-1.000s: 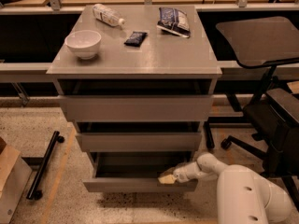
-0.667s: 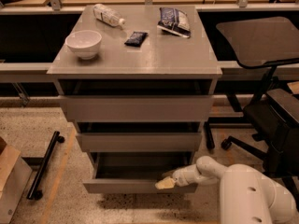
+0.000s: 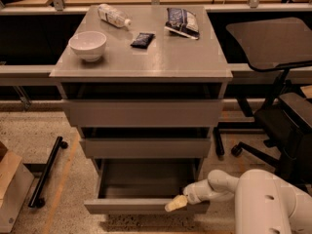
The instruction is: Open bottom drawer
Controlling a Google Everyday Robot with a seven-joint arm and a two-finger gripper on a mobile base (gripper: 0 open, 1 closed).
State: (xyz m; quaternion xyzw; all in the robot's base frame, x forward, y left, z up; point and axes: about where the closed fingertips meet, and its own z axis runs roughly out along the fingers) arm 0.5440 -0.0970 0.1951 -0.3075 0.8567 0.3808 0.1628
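The bottom drawer (image 3: 126, 206) of the grey cabinet (image 3: 141, 72) stands pulled well out, its dark inside showing and nothing visible in it. Its flat grey front faces me low in the view. My gripper (image 3: 175, 204) reaches in from the lower right on a white arm (image 3: 265, 199) and rests on the top edge of the drawer front near its right end. The middle drawer (image 3: 145, 147) and the top drawer (image 3: 142, 113) each stand slightly out.
On the cabinet top lie a white bowl (image 3: 88, 45), a plastic bottle (image 3: 114, 15), a small dark packet (image 3: 142, 39) and a blue snack bag (image 3: 182, 21). A black office chair (image 3: 278, 82) stands to the right. A black bar (image 3: 46, 172) and a cardboard box (image 3: 10, 189) lie on the floor at left.
The drawer has come further out toward me, and my gripper has moved toward me with its front edge.
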